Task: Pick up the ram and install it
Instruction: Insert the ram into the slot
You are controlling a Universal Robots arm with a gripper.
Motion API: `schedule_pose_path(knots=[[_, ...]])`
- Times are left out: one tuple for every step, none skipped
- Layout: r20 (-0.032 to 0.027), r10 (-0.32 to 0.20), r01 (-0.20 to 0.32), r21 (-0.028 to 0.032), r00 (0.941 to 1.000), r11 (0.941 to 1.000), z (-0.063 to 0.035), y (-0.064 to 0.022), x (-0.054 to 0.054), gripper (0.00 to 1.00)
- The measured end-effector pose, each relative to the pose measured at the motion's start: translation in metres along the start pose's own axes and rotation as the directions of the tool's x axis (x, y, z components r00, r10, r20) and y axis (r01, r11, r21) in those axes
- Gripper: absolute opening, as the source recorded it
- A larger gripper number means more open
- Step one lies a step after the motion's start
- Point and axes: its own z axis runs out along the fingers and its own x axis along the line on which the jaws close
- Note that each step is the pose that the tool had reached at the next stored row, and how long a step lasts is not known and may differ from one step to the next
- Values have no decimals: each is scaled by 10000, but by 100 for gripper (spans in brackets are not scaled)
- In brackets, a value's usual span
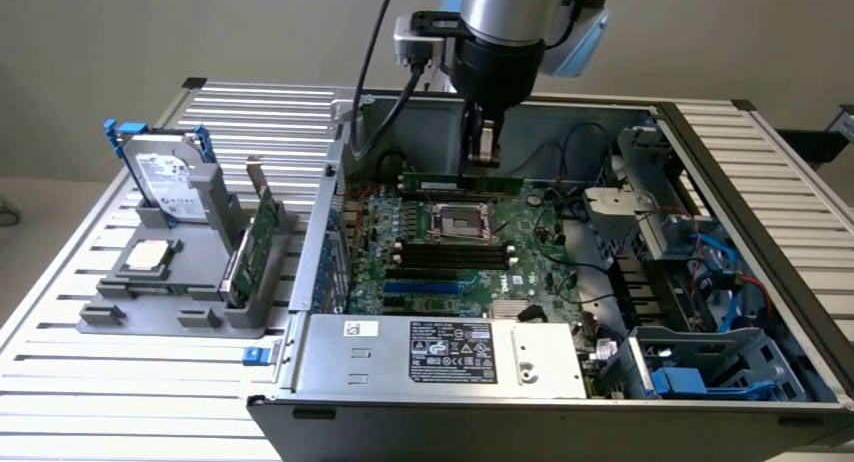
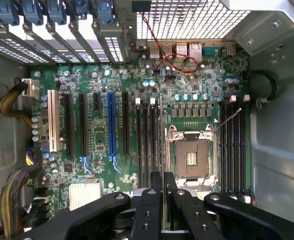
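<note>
Ram [image 1: 454, 182] hangs level in the jaws, which are pinched almost shut on its upper edge near the middle. That grip probably lets both ends meet a slot together. The stick is inside the open computer case [image 1: 747, 162] on the bench [image 1: 107, 382], low over the motherboard [image 1: 534, 262], just beyond the CPU socket [image 1: 461, 222] in the exterior view. The wrist view looks down past the narrow finger gap along the black memory slots [image 2: 146, 145] beside the socket. Whether the ram touches a slot cannot be told.

The arm [image 1: 501, 22] hangs vertical, hand [image 1: 482, 158] pinched narrow.
</note>
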Motion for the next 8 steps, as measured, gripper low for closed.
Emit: schedule_pose_path(knots=[[-1, -1, 1, 0, 10000, 10000, 18, -1, 1, 14], [-1, -2, 2, 0, 10000, 10000, 36, -1, 2, 14], [-2, -3, 3, 0, 10000, 10000, 55, -2, 3, 14], [0, -2, 2, 1, 10000, 10000, 73, -3, 3, 14], [1, -3, 3, 1, 10000, 10000, 92, -4, 6, 14], [0, -8, 8, 1, 10000, 10000, 110, -5, 13, 14], [-1, -18, 18, 0, 10000, 10000, 127, -6, 22, 14], [-2, -31, 31, -1, 10000, 10000, 145, -8, 32, 14]])
